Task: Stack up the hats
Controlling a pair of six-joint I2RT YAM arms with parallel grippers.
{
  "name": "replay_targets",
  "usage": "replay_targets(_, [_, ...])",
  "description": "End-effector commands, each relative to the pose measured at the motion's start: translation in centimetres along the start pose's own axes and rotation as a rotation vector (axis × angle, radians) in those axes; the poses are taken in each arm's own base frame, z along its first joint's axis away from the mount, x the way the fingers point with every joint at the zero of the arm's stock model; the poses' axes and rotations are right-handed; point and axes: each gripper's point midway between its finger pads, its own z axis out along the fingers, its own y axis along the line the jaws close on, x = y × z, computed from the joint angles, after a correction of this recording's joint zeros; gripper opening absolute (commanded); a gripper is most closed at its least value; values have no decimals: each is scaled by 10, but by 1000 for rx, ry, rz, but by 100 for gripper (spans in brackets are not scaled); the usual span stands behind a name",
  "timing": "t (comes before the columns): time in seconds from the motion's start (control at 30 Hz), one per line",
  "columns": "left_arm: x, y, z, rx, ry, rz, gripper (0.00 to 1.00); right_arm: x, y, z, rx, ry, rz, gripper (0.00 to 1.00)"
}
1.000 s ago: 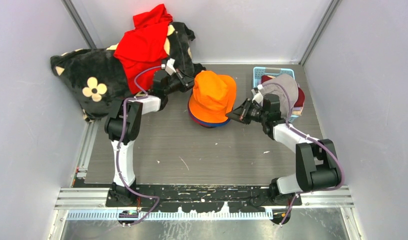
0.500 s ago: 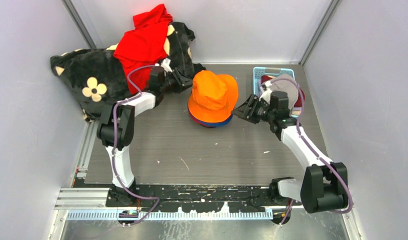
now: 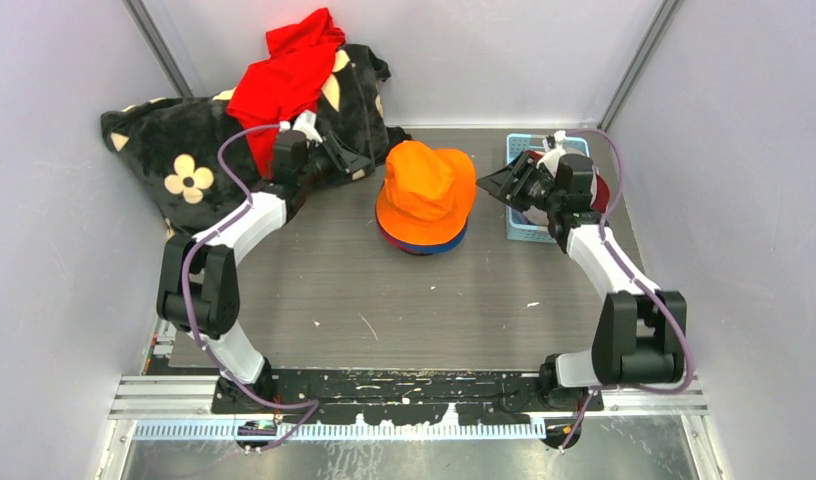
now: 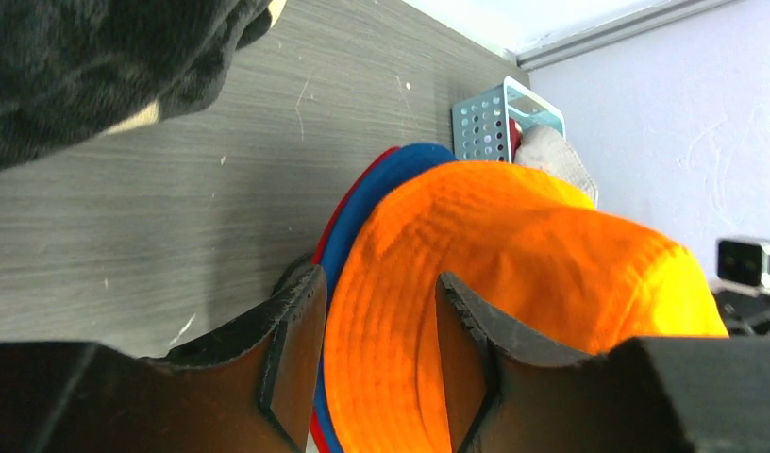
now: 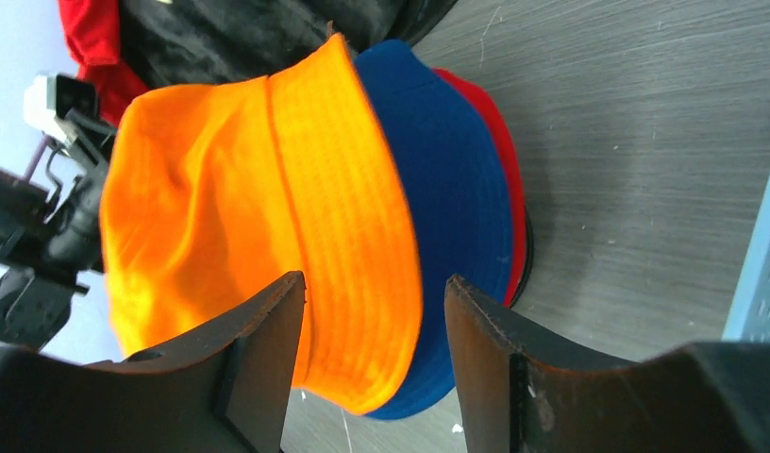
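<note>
An orange hat (image 3: 424, 185) tops a stack at the middle of the table, with a blue hat's brim (image 3: 424, 246) and a red hat's brim (image 5: 510, 189) showing beneath it. My left gripper (image 3: 362, 166) hovers just left of the stack, open, its fingers (image 4: 296, 330) apart from the orange brim (image 4: 400, 311) seen beyond them. To the right of the stack, in front of the basket, my right gripper (image 3: 497, 186) is open and holds nothing. A grey hat (image 4: 557, 160) and a maroon hat (image 3: 602, 192) lie in the basket.
The light blue basket (image 3: 525, 228) stands at the back right, partly covered by my right arm. A black blanket with cream flowers (image 3: 174, 150) and a bright red garment (image 3: 284, 75) are heaped at the back left, close behind my left arm.
Both grippers opened, let go of the orange hat's brim and drew away from it, the left toward the blanket and the right toward the basket. The orange hat stays on the stack.
</note>
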Motion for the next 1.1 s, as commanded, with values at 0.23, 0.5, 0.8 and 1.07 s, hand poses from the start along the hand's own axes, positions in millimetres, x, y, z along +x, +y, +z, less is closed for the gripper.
replay_targets(0.23, [20, -23, -48, 60, -31, 14, 47, -60, 37, 39, -256, -98, 1, 61])
replay_targets(0.5, [44, -18, -47, 90, 10, 0, 47, -65, 38, 57, -323, -56, 38, 61])
replay_targets(0.8, [51, -18, -37, 97, 30, -2, 47, -59, 33, 67, -352, -25, 63, 60])
replay_targets(1.07, [55, -15, -33, 94, 42, -6, 47, -43, 31, 76, -376, 31, 90, 55])
